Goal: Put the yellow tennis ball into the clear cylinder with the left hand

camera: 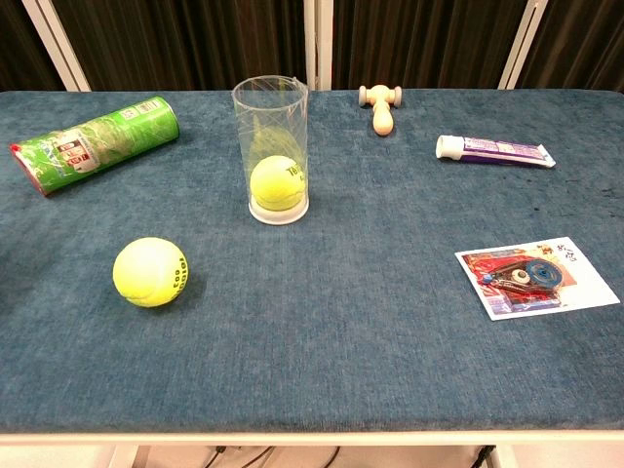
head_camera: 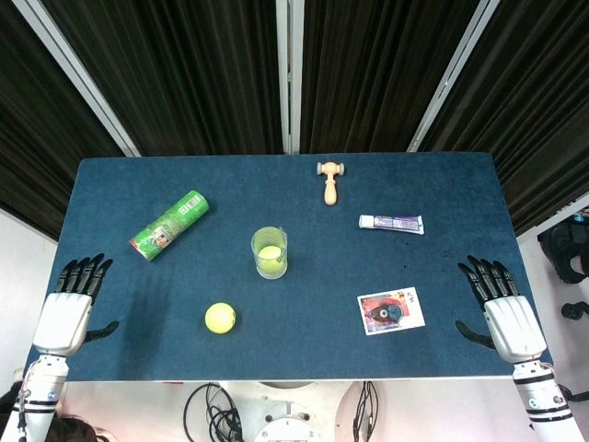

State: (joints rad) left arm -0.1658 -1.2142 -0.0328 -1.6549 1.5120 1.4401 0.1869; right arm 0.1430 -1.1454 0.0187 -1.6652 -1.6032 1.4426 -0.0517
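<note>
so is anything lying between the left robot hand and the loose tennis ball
No. In the head view, only bare blue table separates the left robot hand from the loose tennis ball.

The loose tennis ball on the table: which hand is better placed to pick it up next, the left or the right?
Left. The loose tennis ball lies on the left hand's side of the clear cylinder, with bare cloth between. The right hand rests at the opposite edge, beyond the card.

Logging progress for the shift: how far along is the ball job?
One tennis ball already sits inside the clear cylinder. Another yellow tennis ball lies loose on the table. The left robot hand holds nothing, open at the table edge, so grasping and dropping remain.
</note>
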